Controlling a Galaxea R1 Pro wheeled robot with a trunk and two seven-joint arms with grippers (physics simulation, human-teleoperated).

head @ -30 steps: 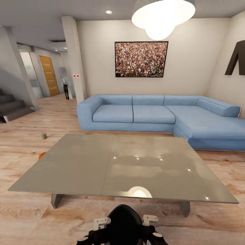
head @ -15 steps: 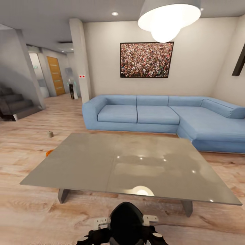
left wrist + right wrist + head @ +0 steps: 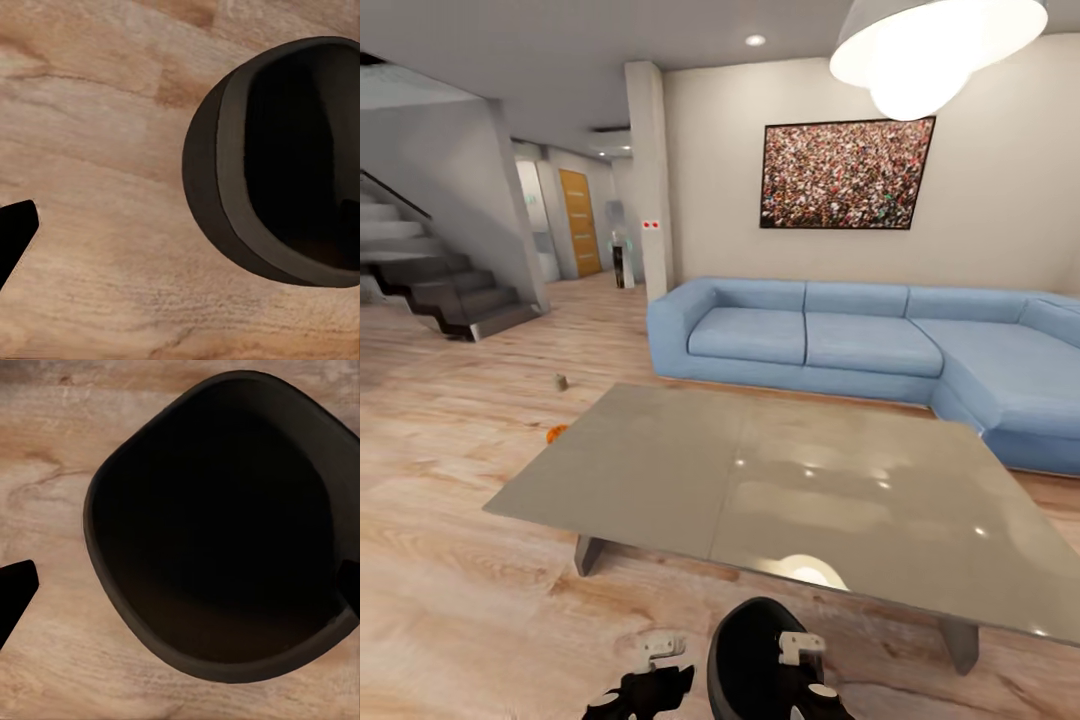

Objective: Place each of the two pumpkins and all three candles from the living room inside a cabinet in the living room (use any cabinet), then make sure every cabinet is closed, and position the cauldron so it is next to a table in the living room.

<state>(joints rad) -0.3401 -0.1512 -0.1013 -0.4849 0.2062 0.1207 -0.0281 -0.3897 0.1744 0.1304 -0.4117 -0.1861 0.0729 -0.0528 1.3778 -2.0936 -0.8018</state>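
The black cauldron is at the bottom of the head view, on the wood floor just in front of the grey table. My right gripper hangs over its mouth, open, fingers wide apart with one fingertip at the rim. My left gripper is open beside the cauldron, apart from it. A pumpkin peeks out by the table's far left corner. A candle stands on the floor beyond it.
A blue corner sofa runs behind the table. Dark stairs rise at the far left, beside a hallway with an orange door. A pillar stands left of the sofa. Open wood floor lies left of the table.
The camera has turned left, so the whole room slid right and more of the stairs came into view. The cauldron now sits closer to the right gripper, with a gap on the left gripper's side.
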